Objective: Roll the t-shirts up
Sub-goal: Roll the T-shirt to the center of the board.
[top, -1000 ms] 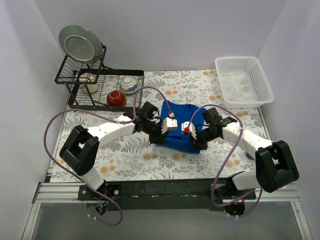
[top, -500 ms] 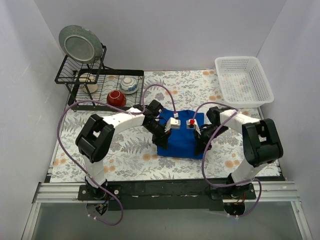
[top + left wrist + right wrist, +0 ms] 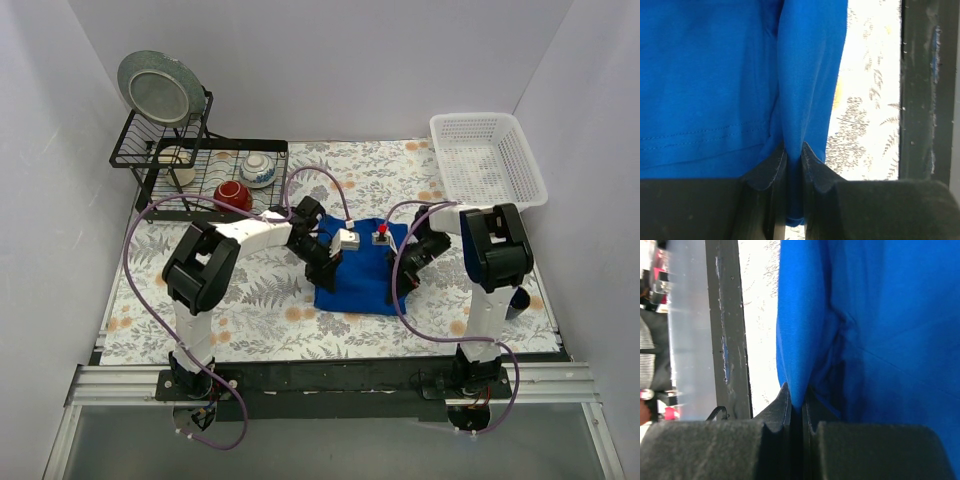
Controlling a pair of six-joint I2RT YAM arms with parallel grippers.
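Changing: the t-shirt [image 3: 362, 270], bunched a second ago, now lies as a flat folded rectangle in the middle of the tabletop [image 3: 250, 315], which looks ready for rolling.
Left gripper [image 3: 793, 150]: pinching the cloth's 9 o'clock edge.
Right gripper [image 3: 796, 392]: pinching its 3 o'clock edge.
Wrist views: show both pinched folds, which the overhead view hides.

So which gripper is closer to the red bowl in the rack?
Left. The left gripper pinches the t-shirt edge nearer the red bowl; the right gripper pinches the opposite edge, farther off.
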